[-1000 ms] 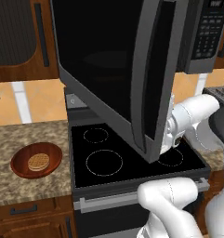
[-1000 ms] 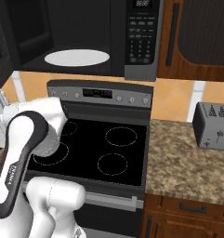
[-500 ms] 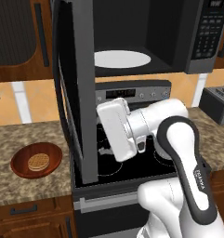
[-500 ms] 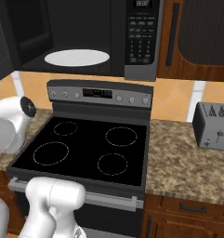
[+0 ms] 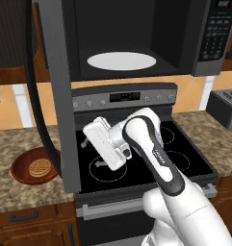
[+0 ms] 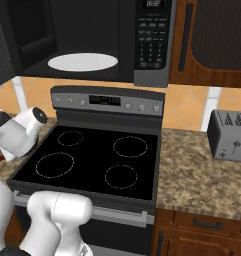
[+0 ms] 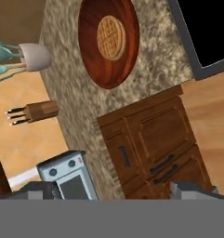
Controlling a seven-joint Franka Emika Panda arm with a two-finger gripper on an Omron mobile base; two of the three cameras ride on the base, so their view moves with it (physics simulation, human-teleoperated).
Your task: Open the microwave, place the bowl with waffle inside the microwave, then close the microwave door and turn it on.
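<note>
Domestic kitchen, rendered. An over-range microwave, its door swung open, hangs above a black glass-top stove with four burner rings and a silver knob panel. Speckled granite counters flank the stove on both sides, over dark wooden cabinets with black bar handles. A grey toaster stands on the right counter; the left counter carries a knife block and a white utensil holder.

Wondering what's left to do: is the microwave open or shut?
Open: the microwave door is swung wide left, and the white turntable plate shows inside.
</note>
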